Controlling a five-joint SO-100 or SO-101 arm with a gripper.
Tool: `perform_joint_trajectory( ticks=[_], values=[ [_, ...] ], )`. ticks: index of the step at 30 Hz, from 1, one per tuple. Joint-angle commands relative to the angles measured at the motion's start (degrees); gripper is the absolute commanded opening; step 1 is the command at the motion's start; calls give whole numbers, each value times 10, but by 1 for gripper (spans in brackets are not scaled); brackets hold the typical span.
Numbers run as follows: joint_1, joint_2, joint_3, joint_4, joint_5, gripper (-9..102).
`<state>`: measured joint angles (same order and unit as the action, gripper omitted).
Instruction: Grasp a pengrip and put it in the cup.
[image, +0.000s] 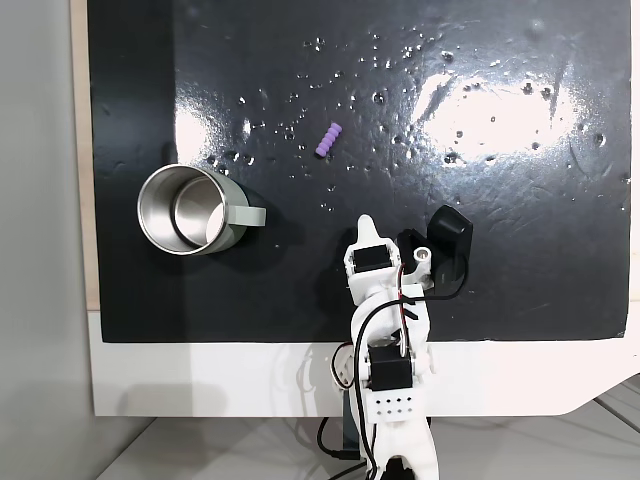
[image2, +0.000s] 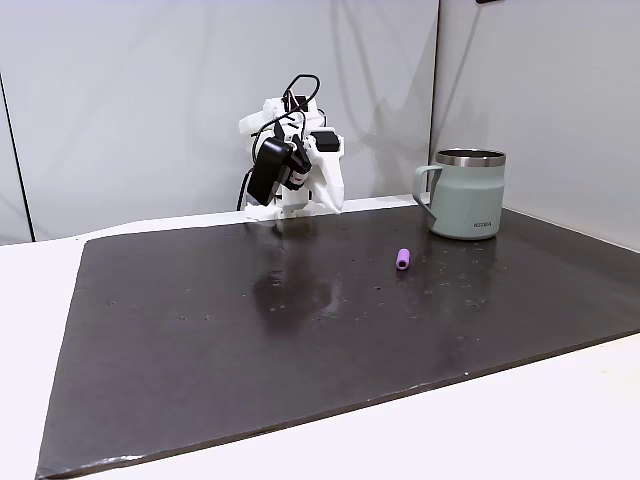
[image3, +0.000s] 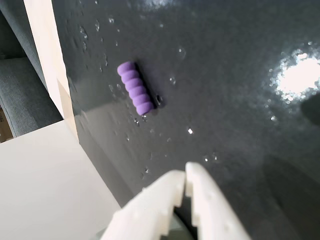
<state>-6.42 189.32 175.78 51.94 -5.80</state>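
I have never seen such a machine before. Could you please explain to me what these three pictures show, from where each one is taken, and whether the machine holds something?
The white machine is a small robot arm. Its end is a gripper, two fingers that pinch things.

One fixed view looks straight down on a black mat: the arm sits at the bottom edge, folded up. Another fixed view looks across the mat from the opposite side, so the arm stands at the back. The wrist view comes from a camera riding on the arm, so the white fingertips poke in from the bottom edge.

Two things lie on the mat: a small purple ribbed tube, the pengrip, and a cup, a pale green mug with a steel inside, standing upright. They are apart.

Nothing is held. The fingertips are pressed together, empty, short of the pengrip.
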Motion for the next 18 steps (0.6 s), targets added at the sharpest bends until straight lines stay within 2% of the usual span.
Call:
perform_joint_trajectory(
  ticks=[1,14,18],
  values=[
    [3,7,-4,-21,0,0],
    [14,4,-48,-39,13,0],
    [-3,-61,-73,-76,16,0]
  ],
)
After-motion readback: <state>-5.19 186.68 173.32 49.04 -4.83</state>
